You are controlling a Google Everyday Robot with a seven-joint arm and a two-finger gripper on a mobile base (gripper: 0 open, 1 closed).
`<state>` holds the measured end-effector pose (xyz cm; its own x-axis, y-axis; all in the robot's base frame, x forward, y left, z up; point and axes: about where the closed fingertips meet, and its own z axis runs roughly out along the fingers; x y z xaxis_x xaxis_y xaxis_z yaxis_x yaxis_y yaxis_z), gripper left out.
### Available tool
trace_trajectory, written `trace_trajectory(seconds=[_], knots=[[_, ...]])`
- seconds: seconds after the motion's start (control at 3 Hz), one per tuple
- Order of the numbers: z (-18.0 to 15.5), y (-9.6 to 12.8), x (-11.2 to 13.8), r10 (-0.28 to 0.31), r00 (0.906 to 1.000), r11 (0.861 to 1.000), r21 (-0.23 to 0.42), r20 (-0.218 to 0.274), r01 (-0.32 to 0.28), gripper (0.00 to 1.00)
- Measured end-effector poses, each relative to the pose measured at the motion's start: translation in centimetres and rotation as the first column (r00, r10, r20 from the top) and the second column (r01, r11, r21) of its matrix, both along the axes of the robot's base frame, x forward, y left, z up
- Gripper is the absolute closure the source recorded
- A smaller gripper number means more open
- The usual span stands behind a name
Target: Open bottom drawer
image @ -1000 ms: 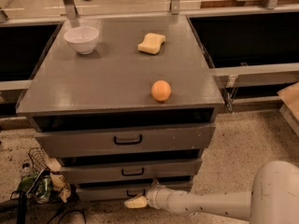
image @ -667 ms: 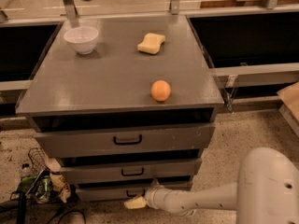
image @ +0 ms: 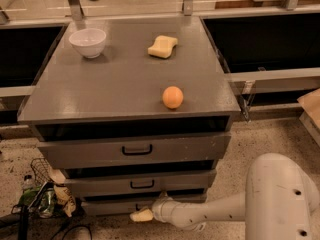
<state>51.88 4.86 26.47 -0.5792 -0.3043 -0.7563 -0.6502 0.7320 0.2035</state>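
Note:
The grey cabinet point(image: 125, 91) has three drawers stacked in its front. The bottom drawer point(image: 107, 207) is the slimmest, right above the floor, and looks shut or nearly shut. Its small black handle point(image: 136, 206) shows only in part, just above my gripper point(image: 141, 215). The gripper sits low, right in front of that drawer's middle, at handle height or slightly below. My white arm point(image: 200, 213) reaches in from the lower right. The middle drawer point(image: 142, 184) and top drawer point(image: 137, 149) are shut.
On the cabinet top stand a white bowl point(image: 87, 42), a yellow sponge point(image: 162, 46) and an orange point(image: 172, 97). A wire basket point(image: 40, 170) and packets point(image: 45, 199) lie on the floor at the left. A cardboard box point(image: 311, 106) is at the right edge.
The arm's big white segment has pushed further into view at the lower right. The gripper has stayed at the bottom drawer's front, shifting only slightly left. The drawers have not moved.

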Motion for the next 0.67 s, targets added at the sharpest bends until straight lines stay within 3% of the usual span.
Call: trace_trajectory(seconds=[0.33, 0.67], knots=[[-0.7, 0.5, 0.3, 0.01, 0.9995, 0.999, 0.038, -0.031, -0.009, 0.0], [-2.9, 2.8, 0.6, 0.056, 0.9934, 0.994, 0.1, -0.1, -0.046, 0.0]])
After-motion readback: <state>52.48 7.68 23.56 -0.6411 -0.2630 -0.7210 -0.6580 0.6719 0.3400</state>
